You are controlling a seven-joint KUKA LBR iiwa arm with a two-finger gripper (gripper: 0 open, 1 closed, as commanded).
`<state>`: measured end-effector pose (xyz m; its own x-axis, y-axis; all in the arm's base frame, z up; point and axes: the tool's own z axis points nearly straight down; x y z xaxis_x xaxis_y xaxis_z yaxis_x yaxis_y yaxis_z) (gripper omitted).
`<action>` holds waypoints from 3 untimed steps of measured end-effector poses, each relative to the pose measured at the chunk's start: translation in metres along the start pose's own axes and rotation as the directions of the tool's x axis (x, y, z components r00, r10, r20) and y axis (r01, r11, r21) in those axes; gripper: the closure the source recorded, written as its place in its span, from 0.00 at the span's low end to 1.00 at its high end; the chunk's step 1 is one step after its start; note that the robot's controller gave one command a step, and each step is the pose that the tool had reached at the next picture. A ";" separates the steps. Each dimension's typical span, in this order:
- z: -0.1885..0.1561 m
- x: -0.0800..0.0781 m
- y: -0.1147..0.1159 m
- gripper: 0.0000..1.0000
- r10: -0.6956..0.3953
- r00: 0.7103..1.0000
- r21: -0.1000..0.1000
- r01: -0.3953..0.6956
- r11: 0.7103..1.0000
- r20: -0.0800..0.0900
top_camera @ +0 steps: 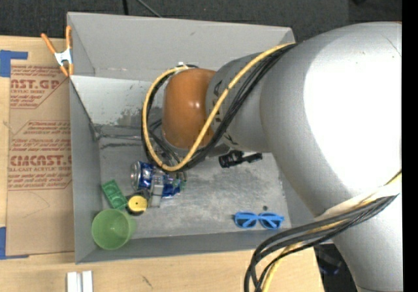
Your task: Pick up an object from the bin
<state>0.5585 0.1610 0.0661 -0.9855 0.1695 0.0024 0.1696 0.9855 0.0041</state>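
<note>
Squashed blue-and-silver can, left of middle on the bin floor, plus the loose bits around it

The can (157, 181) (pretty sure it's a can, it's badly crumpled) lies on its side on the grey bin (209, 200) floor, with its upper edge partly hidden. A small round yellow cap (137, 204) sits flat just beside its lower-left end, maybe touching. A green ridged block (113, 194) lies tilted left of the cap. A light green cup (111, 229) sits in the near-left corner, mouth facing up. Blue sunglasses (258, 220) lie flat well apart to the right, by the near wall, and a small black thing (238, 158) lies further back.
</note>
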 end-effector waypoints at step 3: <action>-0.006 0.001 0.002 1.00 -0.003 1.000 0.002 0.003 1.000 0.003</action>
<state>0.5583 0.1632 0.0723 -0.9859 0.1671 -0.0007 0.1671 0.9859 0.0017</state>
